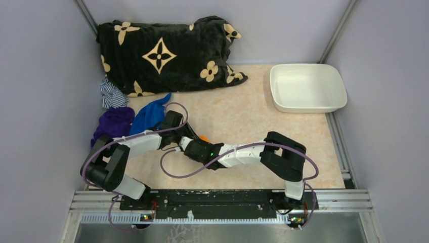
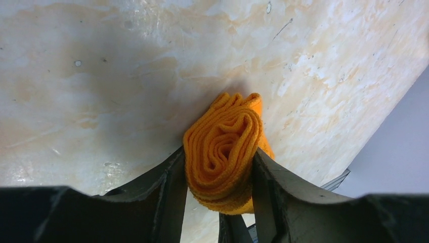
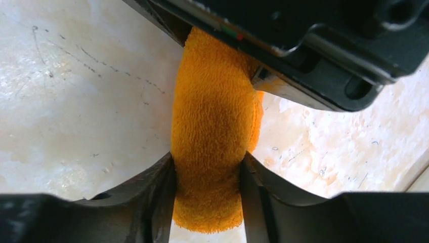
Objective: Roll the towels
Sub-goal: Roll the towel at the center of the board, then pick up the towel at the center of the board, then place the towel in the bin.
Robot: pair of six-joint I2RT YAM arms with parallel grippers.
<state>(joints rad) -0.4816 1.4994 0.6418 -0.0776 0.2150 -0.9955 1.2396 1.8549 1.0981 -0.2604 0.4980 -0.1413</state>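
Note:
The orange towel is wound into a tight roll whose spiral end faces the left wrist camera. My left gripper is opening around it, both fingers at its sides just above the table. In the right wrist view the same orange towel runs lengthwise between the fingers of my right gripper, which is shut on its near end; the left gripper's body covers its far end. From above, only a sliver of the orange towel shows where the left gripper and right gripper meet. The blue towel lies crumpled at the left.
A black plush blanket with tan flowers fills the back left. A white tub stands at the back right. A purple cloth and a striped cloth lie by the left wall. Walls close in on three sides.

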